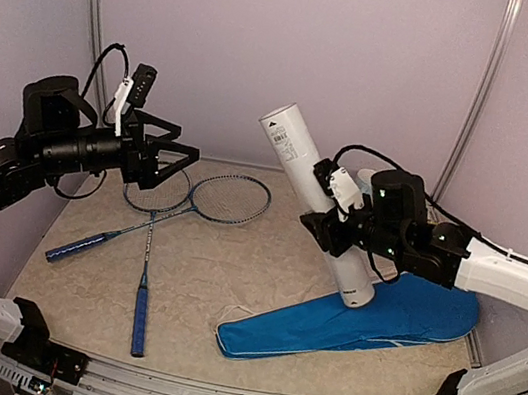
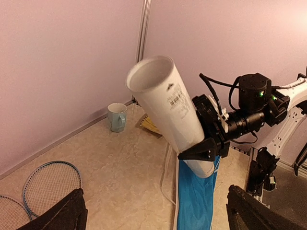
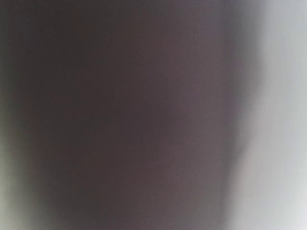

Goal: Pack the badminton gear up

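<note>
**Top view:** left gripper (image 1: 178,155), jaws wide and empty, above two crossed, thin-framed rackets (image 1: 143,279). Right gripper (image 1: 328,208) clamps the smooth white cylindrical tube (image 1: 293,147), which is tilted, its lower end over the flat blue cover (image 1: 375,323).
**Left wrist:** the tube's round mouth is open.
**Right wrist:** grey blur only.

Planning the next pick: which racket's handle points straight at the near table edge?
The straight racket, whose handle lies closest to the near edge and points right at it. The slanted racket crosses it, its handle pointing off to the left.
</note>
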Tool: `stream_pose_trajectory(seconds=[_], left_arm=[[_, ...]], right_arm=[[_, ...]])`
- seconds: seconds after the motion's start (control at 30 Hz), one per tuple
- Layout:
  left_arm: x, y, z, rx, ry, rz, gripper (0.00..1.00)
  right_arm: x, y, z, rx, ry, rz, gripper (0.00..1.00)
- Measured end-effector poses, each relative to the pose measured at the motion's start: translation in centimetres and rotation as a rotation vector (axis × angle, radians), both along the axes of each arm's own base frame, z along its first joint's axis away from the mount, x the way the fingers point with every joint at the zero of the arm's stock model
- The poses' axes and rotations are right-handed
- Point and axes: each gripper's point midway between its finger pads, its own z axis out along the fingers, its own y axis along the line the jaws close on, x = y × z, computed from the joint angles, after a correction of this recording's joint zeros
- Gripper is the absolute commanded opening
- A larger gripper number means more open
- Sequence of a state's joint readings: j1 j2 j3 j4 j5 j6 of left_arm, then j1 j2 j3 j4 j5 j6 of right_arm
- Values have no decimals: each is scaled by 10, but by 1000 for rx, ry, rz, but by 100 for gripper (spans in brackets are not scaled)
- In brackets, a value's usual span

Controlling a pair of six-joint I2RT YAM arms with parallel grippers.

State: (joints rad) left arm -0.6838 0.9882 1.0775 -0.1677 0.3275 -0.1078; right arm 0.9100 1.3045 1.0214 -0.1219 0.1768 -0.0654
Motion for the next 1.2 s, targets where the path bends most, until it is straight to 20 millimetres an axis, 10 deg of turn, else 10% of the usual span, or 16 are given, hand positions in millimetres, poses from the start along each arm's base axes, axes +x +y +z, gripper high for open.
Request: stream_pose_trajectory(seconds=[0.27, 0.47, 0.97, 1.2], left_arm=[[6, 0, -40, 28, 98, 17, 99], [6, -1, -51, 28, 128, 13, 99], [12, 5, -96, 72, 212, 62, 99], [11, -3, -136, 133, 301, 67, 99]], right_arm=[[104, -46, 1, 29, 64, -228, 44], [164, -30, -42, -91, 129, -277, 44], [243, -44, -154, -453, 210, -330, 50], [257, -65, -173, -550, 215, -361, 65]])
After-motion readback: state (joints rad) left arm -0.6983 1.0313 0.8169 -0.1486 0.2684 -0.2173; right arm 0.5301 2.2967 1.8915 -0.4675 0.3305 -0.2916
